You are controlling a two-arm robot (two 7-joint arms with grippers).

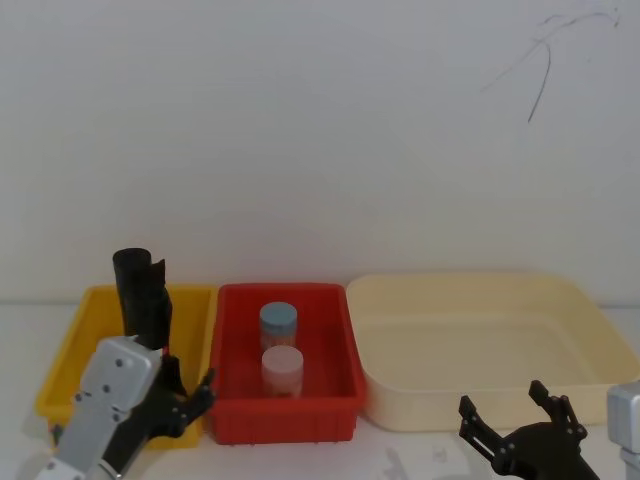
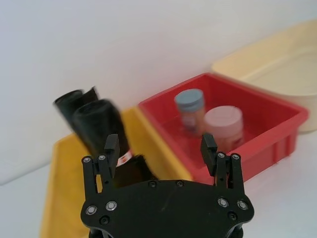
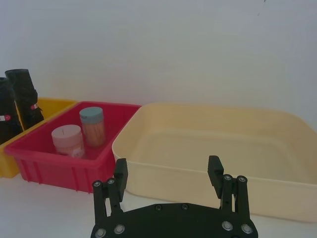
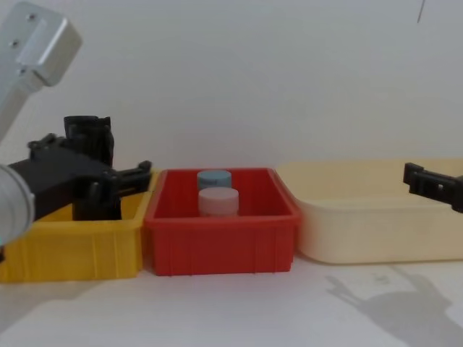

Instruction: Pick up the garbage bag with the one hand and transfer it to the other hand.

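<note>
White wall backs a pale tabletop. At eight o'clock, a smooth yellow plastic bin [image 1: 75, 340] holds the garbage bag [image 2: 99, 124], a crinkly black roll standing on end with its long axis near vertical. The left gripper [image 2: 159, 145] hovers right beside it, fingers spread, gripping nothing. At five o'clock, the right gripper [image 3: 167, 165] is likewise spread and empty.

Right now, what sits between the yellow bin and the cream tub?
The red bin sits there, side by side with both, with a blue-lidded jar and a pink-lidded jar standing in it; the head view shows it plainly.
</note>
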